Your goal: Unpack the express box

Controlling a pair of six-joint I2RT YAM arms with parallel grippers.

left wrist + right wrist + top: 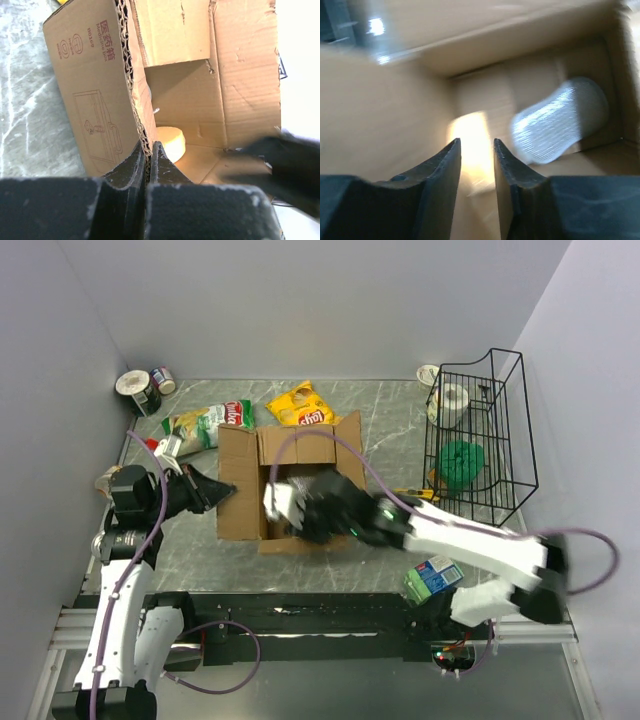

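The express box is open, but a yellow disc and a silvery pouch lie inside. The left hand pinches its 9 o'clock flap, and the right hand, slightly parted and empty, reaches in.

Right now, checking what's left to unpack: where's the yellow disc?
Left wrist view: the yellow disc lies inside the express box, just beyond the left gripper.
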